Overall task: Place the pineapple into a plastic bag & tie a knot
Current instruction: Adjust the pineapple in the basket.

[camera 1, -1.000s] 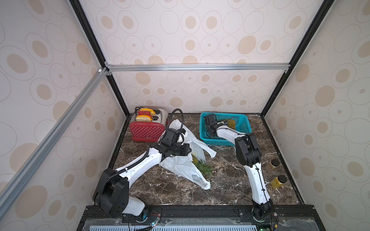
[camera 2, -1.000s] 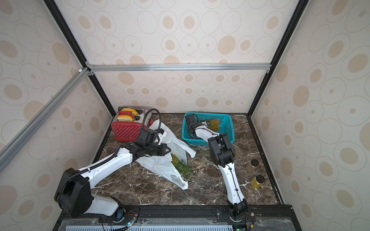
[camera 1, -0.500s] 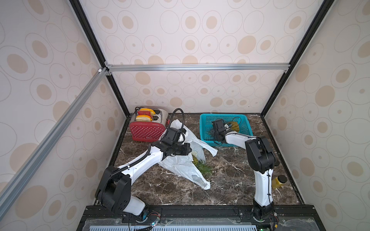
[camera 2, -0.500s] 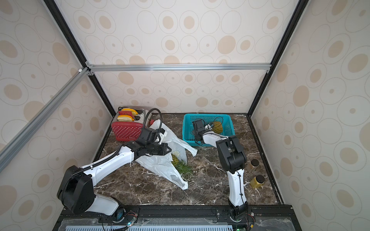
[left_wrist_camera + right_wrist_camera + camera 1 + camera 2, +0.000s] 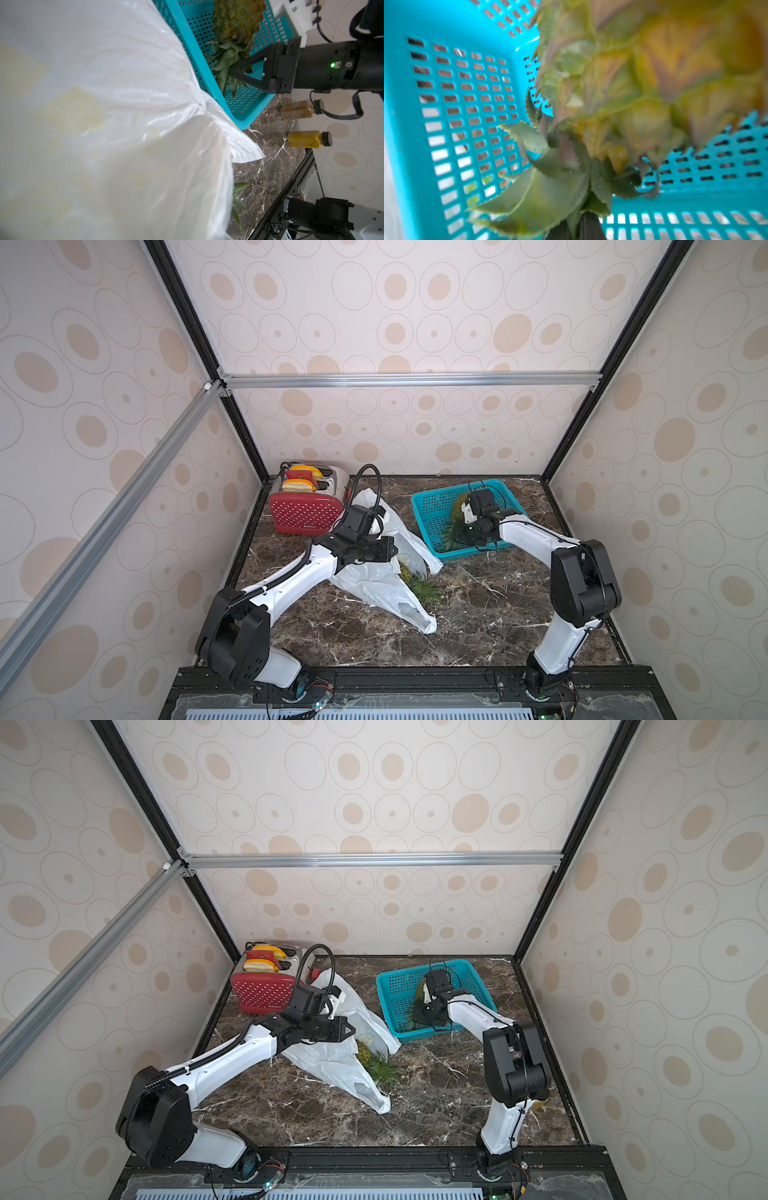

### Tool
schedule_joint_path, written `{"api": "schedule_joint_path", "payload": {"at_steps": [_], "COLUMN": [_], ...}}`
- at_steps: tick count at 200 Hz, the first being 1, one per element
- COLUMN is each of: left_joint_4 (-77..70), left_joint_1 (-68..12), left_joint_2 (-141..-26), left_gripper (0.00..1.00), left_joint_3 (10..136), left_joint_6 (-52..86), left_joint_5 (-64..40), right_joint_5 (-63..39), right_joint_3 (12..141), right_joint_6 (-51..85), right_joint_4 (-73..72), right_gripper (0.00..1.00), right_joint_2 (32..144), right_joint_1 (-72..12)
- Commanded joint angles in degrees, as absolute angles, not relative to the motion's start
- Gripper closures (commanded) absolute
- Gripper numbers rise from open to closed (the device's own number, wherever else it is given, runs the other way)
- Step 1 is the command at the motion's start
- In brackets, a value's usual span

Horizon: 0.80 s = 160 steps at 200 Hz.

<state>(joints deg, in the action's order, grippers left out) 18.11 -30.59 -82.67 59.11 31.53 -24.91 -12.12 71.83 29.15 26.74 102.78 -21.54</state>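
The right claw [image 5: 232, 72] is clenched on the leafy crown [image 5: 223, 54] of a pineapple [image 5: 235, 18]. The fruit lies inside the teal basket [image 5: 430, 510], near the far right corner of the worktop [image 5: 498, 614]. The left claw [image 5: 390, 549] is clamped on the plastic bag [image 5: 374, 585], which sprawls mid-worktop against the basket's left wall, with another pineapple already in it, crown sticking out.
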Motion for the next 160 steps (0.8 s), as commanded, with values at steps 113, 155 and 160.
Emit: {"api": "schedule_joint_path", "payload": {"at_steps": [113,155,160], "left_joint_4": [18.4,18.3,18.4], "left_joint_1": [-30.3,-30.3,-30.3], "left_joint_2": [-81.7,-82.9,-83.0], "left_gripper": [1.0,1.0,1.0], "left_joint_3": [60.0,60.8,61.0], "left_joint_6": [30.5,30.2,30.1], "left_joint_5": [-24.8,-25.6,-25.5], "right_joint_5": [-5.0,2.2,2.7], "right_joint_3": [72.1,72.4,72.7], "right_joint_6": [32.2,45.6,46.1], "right_joint_4": [36.2,32.6,31.9], "right_gripper": [0.0,0.0,0.0], "right_joint_2": [91.0,96.3,97.3], "right_joint_1": [-20.2,-23.2,-23.5]}}
